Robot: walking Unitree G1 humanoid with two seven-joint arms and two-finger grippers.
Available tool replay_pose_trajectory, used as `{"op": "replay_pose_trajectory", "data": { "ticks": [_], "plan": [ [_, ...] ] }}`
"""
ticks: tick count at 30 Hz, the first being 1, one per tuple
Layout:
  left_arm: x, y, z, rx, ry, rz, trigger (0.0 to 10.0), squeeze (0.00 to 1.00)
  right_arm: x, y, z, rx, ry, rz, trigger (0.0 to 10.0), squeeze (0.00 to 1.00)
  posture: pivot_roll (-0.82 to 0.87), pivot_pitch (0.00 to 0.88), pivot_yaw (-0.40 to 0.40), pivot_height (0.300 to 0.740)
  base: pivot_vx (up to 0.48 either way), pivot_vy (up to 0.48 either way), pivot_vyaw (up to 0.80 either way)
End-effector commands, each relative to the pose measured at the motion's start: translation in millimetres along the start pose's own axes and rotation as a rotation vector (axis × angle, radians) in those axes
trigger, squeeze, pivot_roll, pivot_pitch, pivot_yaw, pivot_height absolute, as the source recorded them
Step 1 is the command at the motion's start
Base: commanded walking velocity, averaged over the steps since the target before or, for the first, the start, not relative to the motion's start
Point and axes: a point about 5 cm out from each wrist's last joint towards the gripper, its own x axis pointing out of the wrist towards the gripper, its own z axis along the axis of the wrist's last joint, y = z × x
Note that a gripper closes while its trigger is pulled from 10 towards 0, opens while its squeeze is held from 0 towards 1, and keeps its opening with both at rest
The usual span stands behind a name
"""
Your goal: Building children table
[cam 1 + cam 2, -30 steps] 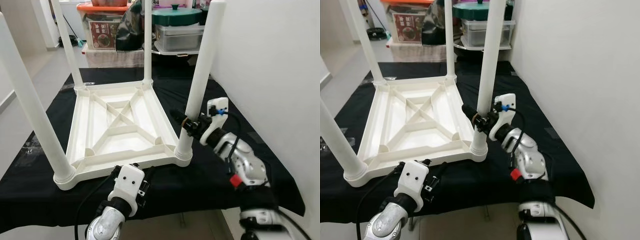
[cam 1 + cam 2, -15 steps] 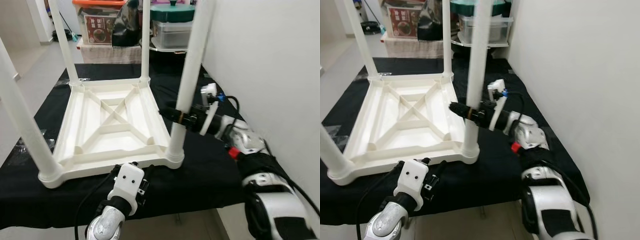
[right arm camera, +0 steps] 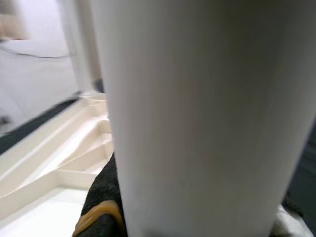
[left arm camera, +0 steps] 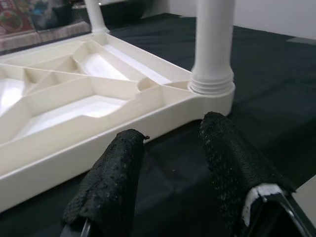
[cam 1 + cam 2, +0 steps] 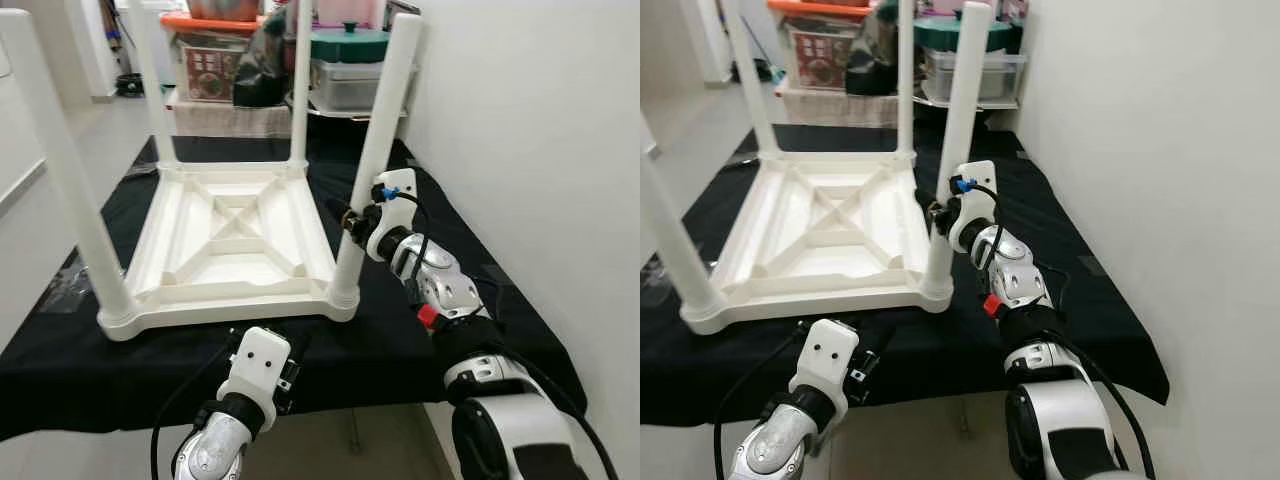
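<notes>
- We take this for a home: plain white walls (image 5: 520,120) and a tiled floor (image 5: 60,140).
- Behind our black-draped worktop (image 5: 400,340) we see stacked storage boxes (image 5: 205,60) and a green-lidded pot (image 5: 350,42).

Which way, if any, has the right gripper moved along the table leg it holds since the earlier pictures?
No. The right gripper remains clamped on the near right table leg, the same way above its socket in the upturned tabletop. The whole picture shifted, so the camera moved.
</notes>
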Motion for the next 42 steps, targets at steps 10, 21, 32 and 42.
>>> {"op": "replay_pose_trajectory", "data": {
  "ticks": [10, 21, 32, 42],
  "plan": [
    [0.3, -1.4, -1, 0.005, 0.008, -0.004, 10.0, 0.00, -23.4, 27.5, -7, 0.056, -0.001, -0.286, 10.0, 0.00, 0.06, 0.040, -0.080, 0.740, 0.000, 0.000, 0.00],
    [0.1, -3.3, -1, -0.002, 0.008, -0.002, 10.0, 0.00, -6.1, 8.8, -6, 0.079, -0.013, 0.133, 10.0, 0.00, 0.06, 0.037, -0.084, 0.740, 0.000, 0.000, 0.00],
    [-1.4, -4.3, 0, -0.004, 0.007, 0.001, 10.0, 0.00, -14.6, -9.1, 13, 0.185, -0.006, 0.883, 10.0, 0.00, 0.08, 0.031, -0.096, 0.740, 0.000, 0.000, 0.00],
    [-2.4, -4.3, -1, -0.001, 0.011, 0.006, 10.0, 0.00, -0.4, 11.8, 14, 0.049, 0.087, 0.974, 0.0, 0.00, 0.10, 0.024, -0.102, 0.740, 0.000, 0.000, 0.00]
  ]
}}
